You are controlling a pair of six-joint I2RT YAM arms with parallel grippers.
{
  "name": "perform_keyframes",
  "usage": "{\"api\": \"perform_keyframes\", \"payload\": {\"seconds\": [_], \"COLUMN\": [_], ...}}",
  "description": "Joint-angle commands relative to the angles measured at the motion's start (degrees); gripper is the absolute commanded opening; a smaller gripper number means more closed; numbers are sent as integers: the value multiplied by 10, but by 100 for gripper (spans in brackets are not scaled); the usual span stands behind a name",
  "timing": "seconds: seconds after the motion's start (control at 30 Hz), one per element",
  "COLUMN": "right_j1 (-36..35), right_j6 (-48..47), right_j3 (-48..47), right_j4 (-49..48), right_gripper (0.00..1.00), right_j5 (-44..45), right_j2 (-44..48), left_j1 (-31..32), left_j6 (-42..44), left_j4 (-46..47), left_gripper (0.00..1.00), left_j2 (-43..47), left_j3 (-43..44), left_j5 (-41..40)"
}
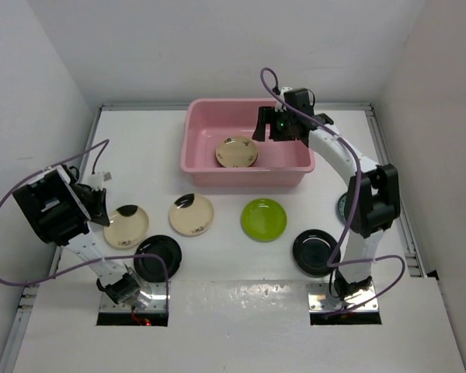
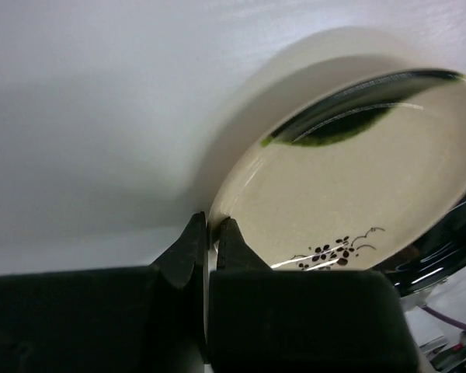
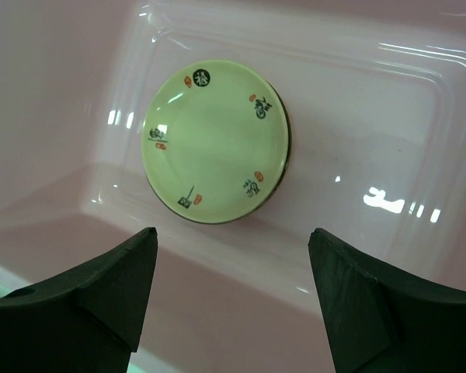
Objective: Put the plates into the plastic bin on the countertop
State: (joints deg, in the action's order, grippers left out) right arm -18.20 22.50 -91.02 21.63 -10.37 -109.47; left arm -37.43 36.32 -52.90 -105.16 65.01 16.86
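The pink plastic bin stands at the back middle of the white countertop. One beige patterned plate lies on its floor and also shows in the right wrist view. My right gripper hangs open and empty over the bin, its jaws wide apart. My left gripper is shut on the rim of a cream plate with a dark green mark; the fingertips pinch its near edge.
On the countertop in front of the bin lie a cream plate with a dark rim mark, a lime green plate, two black plates, and a pale teal plate mostly hidden behind the right arm. A black plate lies beside the held one.
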Motion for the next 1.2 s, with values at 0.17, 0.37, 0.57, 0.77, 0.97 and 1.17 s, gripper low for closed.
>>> {"api": "perform_keyframes", "payload": {"seconds": [0.17,0.37,0.57,0.77,0.97,1.17], "right_j1": [21,93,176,241,337,409], "right_j6": [31,104,169,193,260,273], "right_j3": [78,145,214,271,356,428], "right_j4": [-48,-98,-119,-114,-91,-83], "right_gripper": [77,76,73,73,73,73], "right_j5": [24,8,16,73,102,106], "right_j2": [108,162,212,255,309,353], "left_j1": [-6,4,60,137,304,436], "left_j6": [-22,-107,-192,-277,-348,-361], "left_j4": [-14,0,42,59,91,111], "left_gripper": [0,0,0,0,0,0], "left_j2": [-33,7,38,8,-58,-146], "left_j3": [106,221,323,514,660,660], "left_j5": [123,136,142,142,167,164]}}
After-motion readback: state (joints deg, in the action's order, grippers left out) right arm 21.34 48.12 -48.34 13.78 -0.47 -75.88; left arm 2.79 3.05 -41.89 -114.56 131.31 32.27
